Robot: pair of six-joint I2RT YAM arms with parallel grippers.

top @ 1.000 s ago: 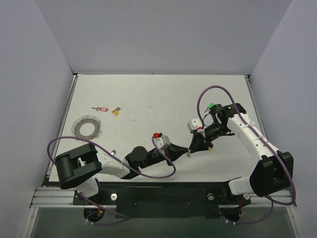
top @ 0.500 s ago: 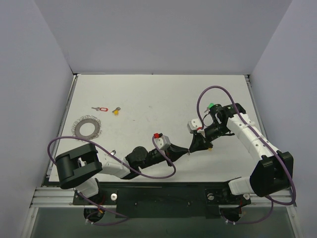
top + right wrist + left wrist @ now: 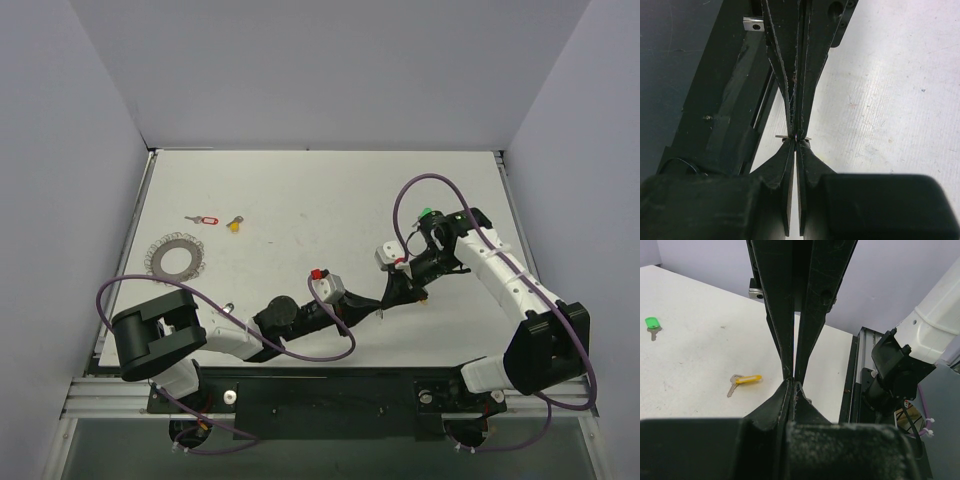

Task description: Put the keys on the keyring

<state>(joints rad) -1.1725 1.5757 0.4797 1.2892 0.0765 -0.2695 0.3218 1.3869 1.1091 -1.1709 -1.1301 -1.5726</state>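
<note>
Keyring (image 3: 177,258) lies flat on the table's left side, well apart from both grippers. Jaws pressed together on left gripper (image 3: 791,390) and right gripper (image 3: 795,145), which meet tip to tip right of centre. A thin metal sliver (image 3: 792,137) sits crosswise at that meeting, likely a key; cannot tell which gripper holds it. The ring lies far to its left, on the left arm's side. Red key (image 3: 203,219) rests near the ring.
</note>
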